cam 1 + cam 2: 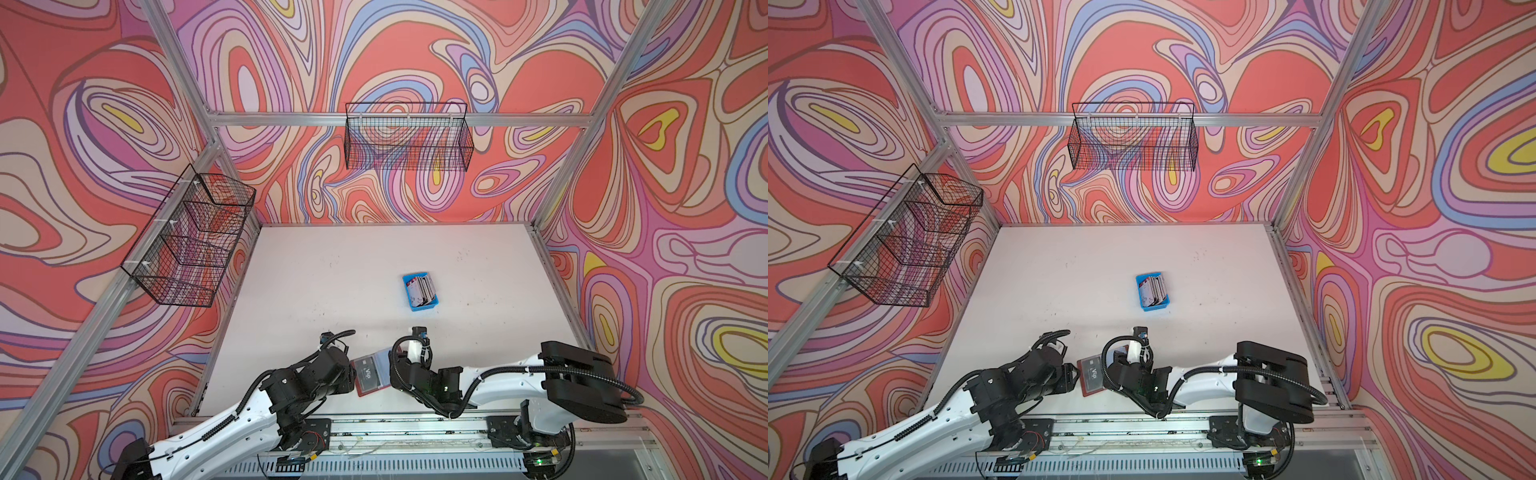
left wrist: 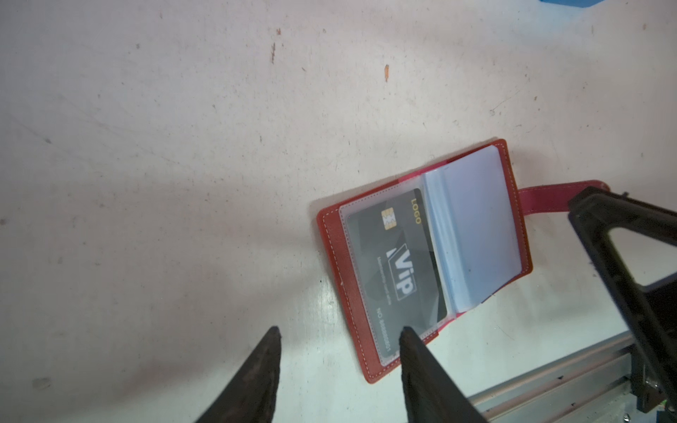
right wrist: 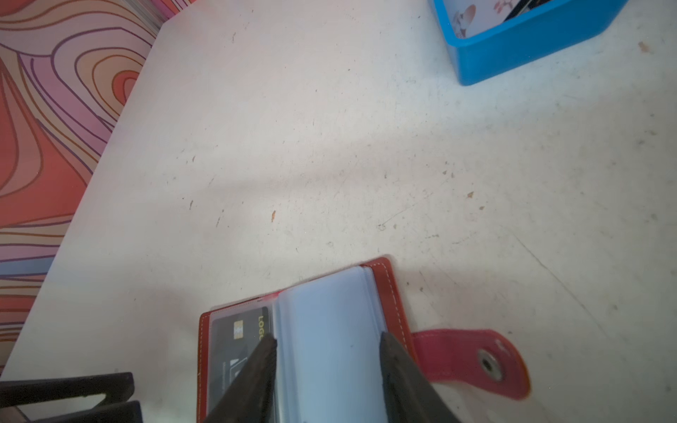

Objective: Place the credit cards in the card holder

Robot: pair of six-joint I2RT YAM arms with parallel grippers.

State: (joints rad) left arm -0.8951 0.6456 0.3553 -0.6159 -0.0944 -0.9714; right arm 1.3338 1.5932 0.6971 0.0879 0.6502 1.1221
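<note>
Spread fingers (image 2: 414, 359) of the left gripper (image 2: 339, 331) hold nothing. One tip is over the near corner of the card holder (image 2: 476, 227), whether touching I cannot tell; its mate is over bare table (image 2: 146, 146). Between both grippers the holder lies open and flat, its spine running away from the fingertips. Its strap (image 2: 542, 199) points out past the right gripper (image 3: 327, 338), whose fingers, also apart, straddle the clear sleeves without gripping. A dark card (image 2: 399, 263) fills the page nearest the left fingers. Well beyond both, the credit cards (image 3: 472, 18) stand in a blue tray (image 3: 531, 51).
</note>
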